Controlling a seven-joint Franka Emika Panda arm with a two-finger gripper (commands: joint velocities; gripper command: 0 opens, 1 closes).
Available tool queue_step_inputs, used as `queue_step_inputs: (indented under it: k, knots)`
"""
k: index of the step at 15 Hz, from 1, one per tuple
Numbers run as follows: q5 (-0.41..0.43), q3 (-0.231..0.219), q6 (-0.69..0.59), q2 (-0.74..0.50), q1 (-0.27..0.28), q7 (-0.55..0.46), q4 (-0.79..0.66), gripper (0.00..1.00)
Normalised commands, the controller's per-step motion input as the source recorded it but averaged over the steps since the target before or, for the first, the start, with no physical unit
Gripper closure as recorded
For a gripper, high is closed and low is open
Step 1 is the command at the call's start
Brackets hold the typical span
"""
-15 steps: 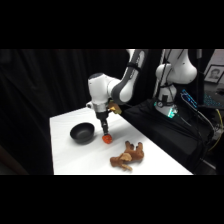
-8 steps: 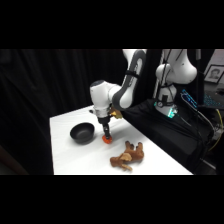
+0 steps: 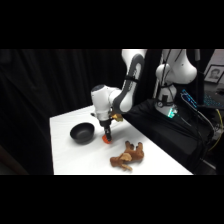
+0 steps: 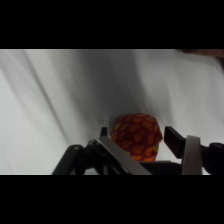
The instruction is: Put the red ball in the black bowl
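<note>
Side and wrist views, one moment. Your white table (image 3: 150,155) spans the lower half of the side view, backed by dark drapery. The white arm (image 3: 131,75) reaches over it from the upper right and bends down to the table's middle.

On the table, nearest the front edge, lies the brown plush toy (image 3: 128,155), resting on its side, apart from everything else. To the left of the arm's lower end sits the black bowl (image 3: 82,132), upright, with nothing visible inside it.

Your gripper (image 3: 107,135) points straight down, just right of the bowl, with its tip at the red ball (image 3: 106,139). The ball rests on the table between the bowl and the plush toy, near the bowl's right rim but outside it.

In the wrist view you see the ball (image 4: 136,136) close up: red-orange with a patterned surface, lying on the white tabletop. One finger (image 4: 120,156) stands at its left and the other at its right, so the ball sits between them. You cannot tell from either view whether the fingers press on the ball or stand clear of it.
</note>
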Motion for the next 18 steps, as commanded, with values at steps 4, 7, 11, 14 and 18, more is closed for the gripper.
queue_step_inputs:
  k: [4, 7, 11, 14, 18]
  knots:
    - [0.187, 0.131, 0.13, 0.04, -0.124, -0.17, 0.03, 0.67]
    - [0.137, 0.089, 0.11, 0.03, -0.085, -0.14, 0.03, 0.93]
    - [0.072, 0.048, 0.03, -0.02, -0.036, -0.09, 0.01, 0.98]
    - [-0.020, 0.013, -0.11, -0.21, 0.027, -0.07, -0.05, 0.96]
    - [-0.064, -0.020, -0.26, -0.33, 0.026, -0.05, -0.08, 0.96]
